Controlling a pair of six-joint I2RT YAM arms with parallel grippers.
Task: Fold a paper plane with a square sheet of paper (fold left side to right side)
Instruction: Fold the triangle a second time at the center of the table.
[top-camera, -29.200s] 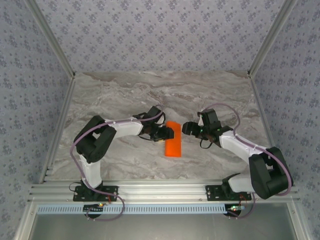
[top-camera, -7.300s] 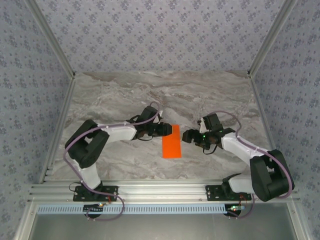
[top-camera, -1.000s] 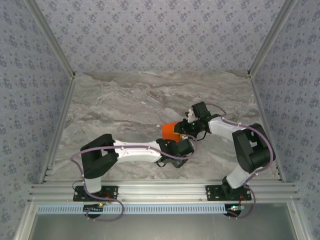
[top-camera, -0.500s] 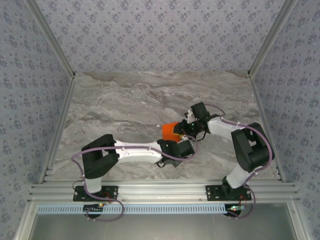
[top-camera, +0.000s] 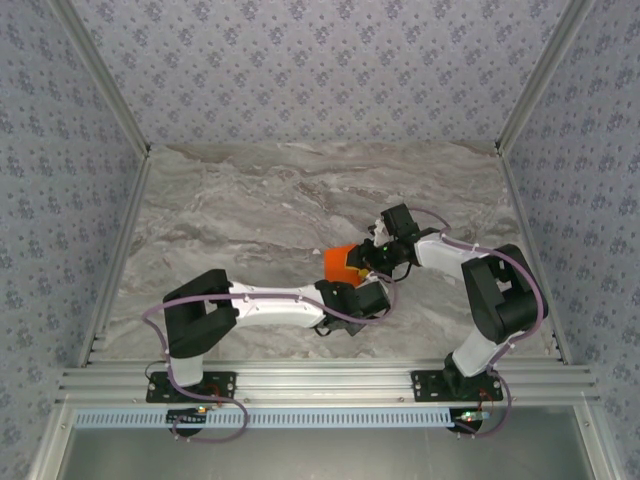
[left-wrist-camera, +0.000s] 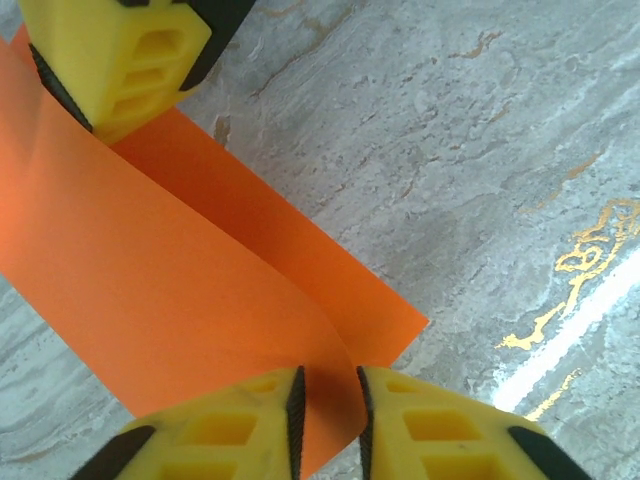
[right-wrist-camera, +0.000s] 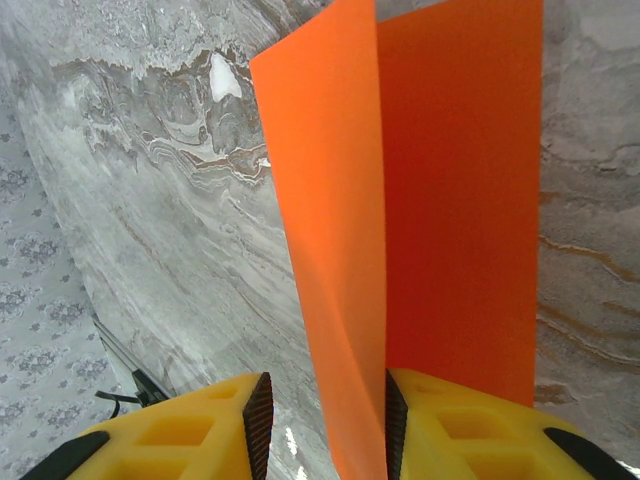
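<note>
Top external view: the square sheet of paper (top-camera: 341, 262), doubled into a narrow orange strip, is lying just right of the middle of the marble table (top-camera: 240, 200), with both arms pointing in at it. The left gripper (top-camera: 355, 284) is meeting the strip at its near end. The right gripper (top-camera: 367, 257) is meeting it at its right side, farther back.

Left wrist view: the lower layer of the sheet (left-wrist-camera: 300, 250) is resting flat on the table (left-wrist-camera: 480, 150) while the upper layer is curling up off it. The curled edge is passing between the left jaws, which are standing narrowly apart; whether they are pressing on the paper cannot be told. One yellow finger (left-wrist-camera: 115, 60) of the right gripper is touching the far end of the raised layer.

Right wrist view: the raised layer of the sheet (right-wrist-camera: 330, 250) is standing nearly upright between the right jaws, which are partly spread. It is leaning against one finger (right-wrist-camera: 450, 420), and bare table is showing between it and the other finger (right-wrist-camera: 180, 435). The second layer is lying flat beside it.
</note>
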